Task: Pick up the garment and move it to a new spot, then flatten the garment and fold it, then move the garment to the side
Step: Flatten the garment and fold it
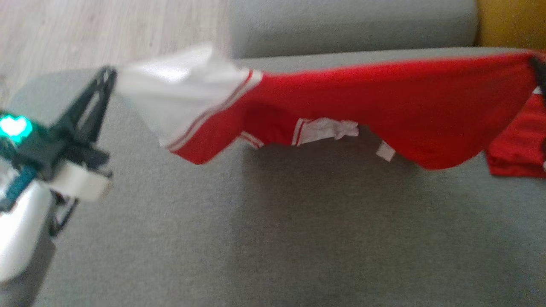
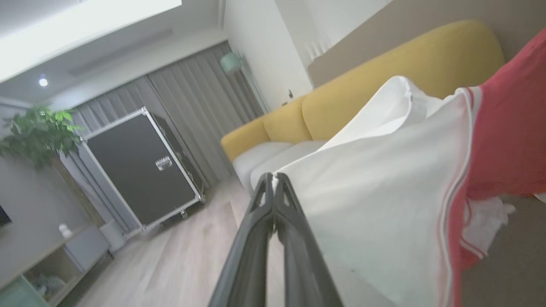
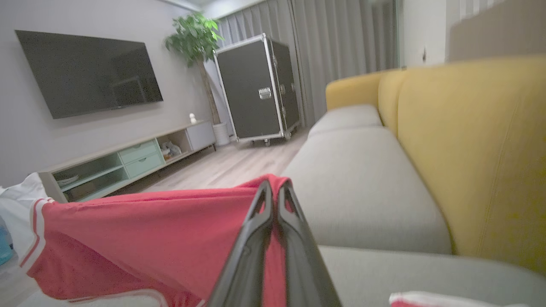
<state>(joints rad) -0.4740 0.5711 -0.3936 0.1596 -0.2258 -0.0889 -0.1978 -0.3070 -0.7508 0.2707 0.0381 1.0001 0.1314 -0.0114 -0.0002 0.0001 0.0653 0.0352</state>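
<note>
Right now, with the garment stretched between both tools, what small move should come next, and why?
Probably lower both tools together: the left tool and the right tool are shut on opposite ends of the garment, which hangs stretched above the grey seat, middle sagging.

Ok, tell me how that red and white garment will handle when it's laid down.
Floppy, probably: the garment sags between the left gripper and right gripper. Likely light, since two pinched edges carry it.

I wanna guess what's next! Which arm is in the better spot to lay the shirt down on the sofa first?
Probably the right. The right gripper holds the garment over the grey seat, where its red cloth sags lowest. The left gripper holds the white sleeve at the seat's corner.
</note>
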